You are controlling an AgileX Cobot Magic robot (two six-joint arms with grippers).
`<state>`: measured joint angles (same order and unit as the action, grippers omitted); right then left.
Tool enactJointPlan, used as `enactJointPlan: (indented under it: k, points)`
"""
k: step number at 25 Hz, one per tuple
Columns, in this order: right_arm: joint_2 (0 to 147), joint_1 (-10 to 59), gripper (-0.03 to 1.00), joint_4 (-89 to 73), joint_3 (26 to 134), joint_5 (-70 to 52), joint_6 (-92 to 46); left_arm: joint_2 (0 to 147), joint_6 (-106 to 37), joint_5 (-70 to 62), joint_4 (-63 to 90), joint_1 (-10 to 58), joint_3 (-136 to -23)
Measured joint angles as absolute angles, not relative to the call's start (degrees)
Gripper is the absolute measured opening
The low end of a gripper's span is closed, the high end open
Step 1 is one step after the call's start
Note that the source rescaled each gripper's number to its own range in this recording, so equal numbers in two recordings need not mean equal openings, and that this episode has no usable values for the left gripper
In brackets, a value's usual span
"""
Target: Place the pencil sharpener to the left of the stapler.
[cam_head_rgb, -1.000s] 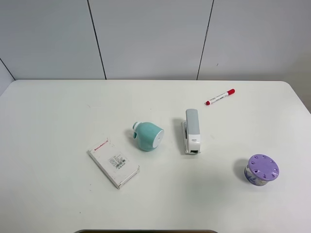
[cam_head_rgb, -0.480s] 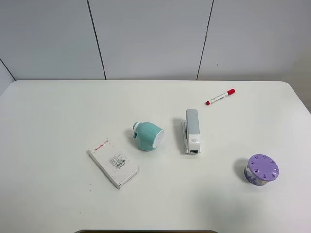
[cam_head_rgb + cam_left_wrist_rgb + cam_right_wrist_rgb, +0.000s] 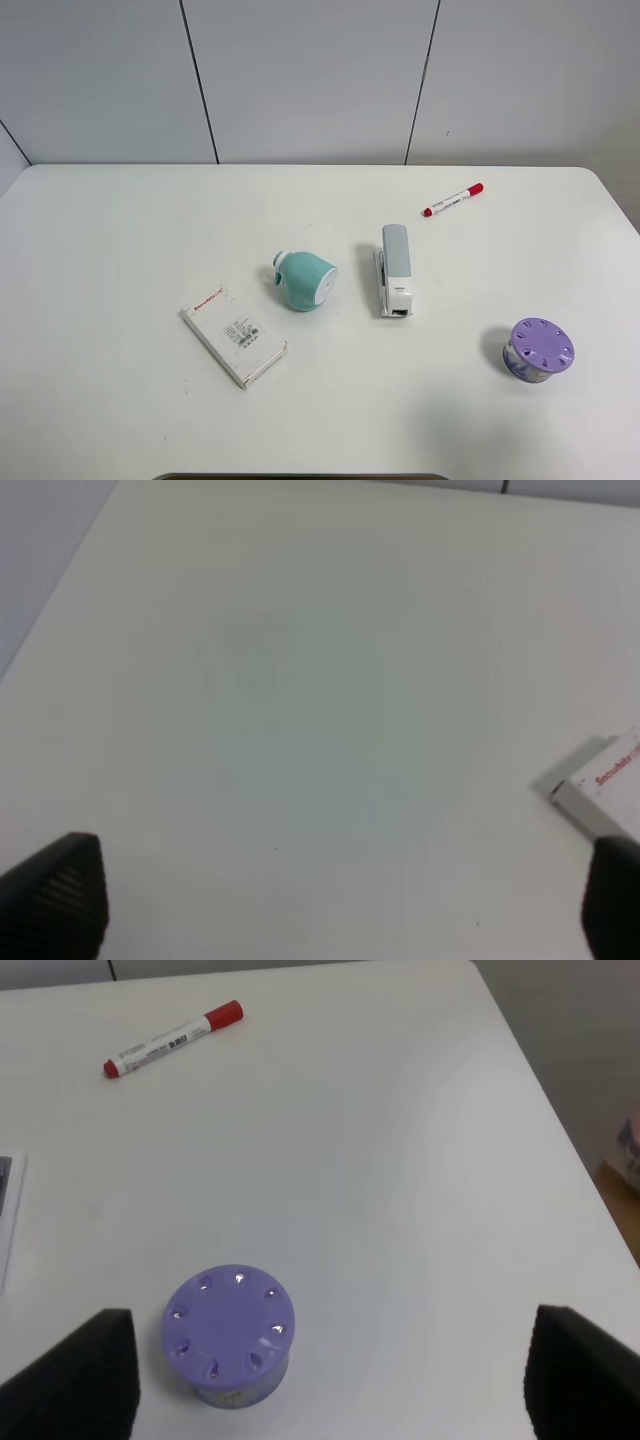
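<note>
Nothing has moved since the earlier frames. On the white desk (image 3: 120,250), the pencil sharpener (image 3: 303,280) lies just left of the stapler (image 3: 394,270), apart from it. Both pincers, left (image 3: 330,900) and right (image 3: 330,1375), are spread wide, grasping nothing.

A teal, dome-shaped pencil sharpener (image 3: 304,280) lies tipped on its side near the middle of the white worktop (image 3: 120,230), its flat white face turned toward the slim light-grey and white stapler (image 3: 394,270), which lies flat just to its right, lengthwise front to back.
</note>
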<state>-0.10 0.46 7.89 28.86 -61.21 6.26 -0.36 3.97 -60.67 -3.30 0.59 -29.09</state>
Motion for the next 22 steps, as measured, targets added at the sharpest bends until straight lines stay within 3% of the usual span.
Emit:
enactJointPlan:
  k: [22]
  points:
    - [-0.1,0.5,0.34,7.9,28.9,-61.2,6.3,-0.4,4.0,-60.7,-3.3,0.6,-29.1]
